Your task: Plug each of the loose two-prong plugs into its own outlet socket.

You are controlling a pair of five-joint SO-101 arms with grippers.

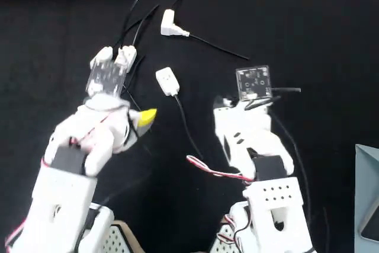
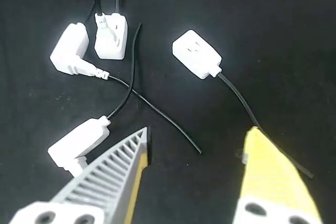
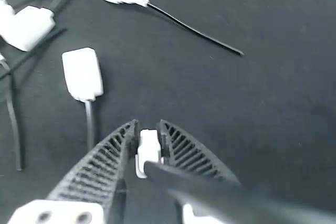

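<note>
Black matte cloth covers the desk (image 1: 331, 39), and thin black cords (image 2: 157, 114) lie loosely across it. Closest in, the left gripper (image 2: 199, 129) is spread wide with nothing between its fingers. One finger (image 2: 118, 166) is grey ribbed plastic and the other is smooth yellow. Just beside the grey finger lies the near plug (image 2: 79, 142), glossy white with rounded edges and a bend at one end, its cord leaving from the other end.

The right gripper (image 3: 148, 127) is clamped on the held plug (image 3: 148, 150), a small white piece pinched between two dark latticed fingers. Its prongs cannot be made out.

Farther out, between the two arms, sits the outlet socket (image 2: 196, 53). It is a white rounded rectangular block with two slim slots in its upper face, and a black cord comes off one short end toward the arms.

Beyond the left gripper lie the angled plug (image 2: 71, 48), an L-shaped white body with a short strain relief, and just beside it a squarer white block (image 2: 111, 35) whose cord leads away up the desk.

Farthest of all is the far plug (image 1: 170, 23), also white and L-shaped, with a straight black cord stretching off toward the right arm's side
</note>
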